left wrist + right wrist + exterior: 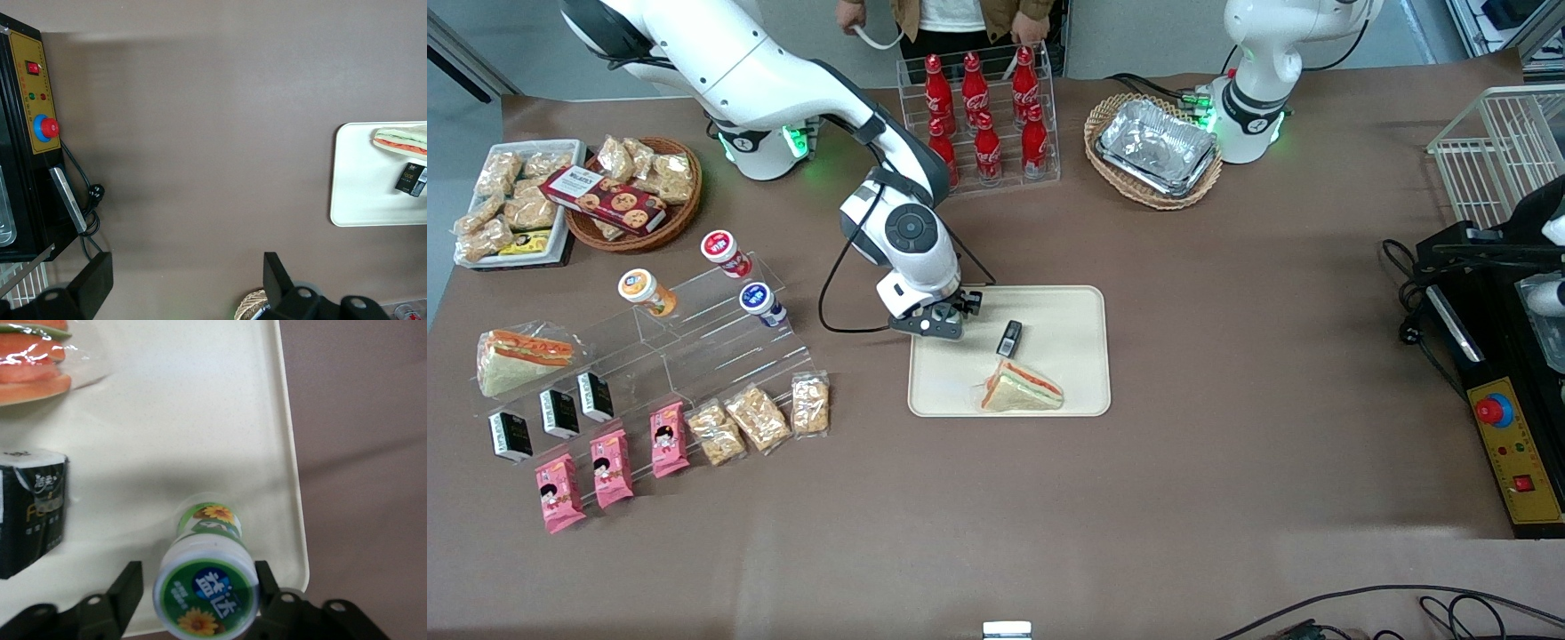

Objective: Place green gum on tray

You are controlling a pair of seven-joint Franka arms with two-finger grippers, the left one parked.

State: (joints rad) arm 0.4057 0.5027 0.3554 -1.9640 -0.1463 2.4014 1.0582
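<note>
The green gum, a green canister with a white lid and a sunflower label, stands on the cream tray close to its rim. My right gripper is open around it. One finger stands clear of the lid and the other finger is right against it. In the front view the gripper hangs over the tray at the edge toward the working arm's end, and it hides the gum there.
A wrapped sandwich and a small black pack also lie on the tray. Orange, red and blue canisters sit on a clear stepped rack toward the working arm's end. Cola bottles and a foil-tray basket stand farther back.
</note>
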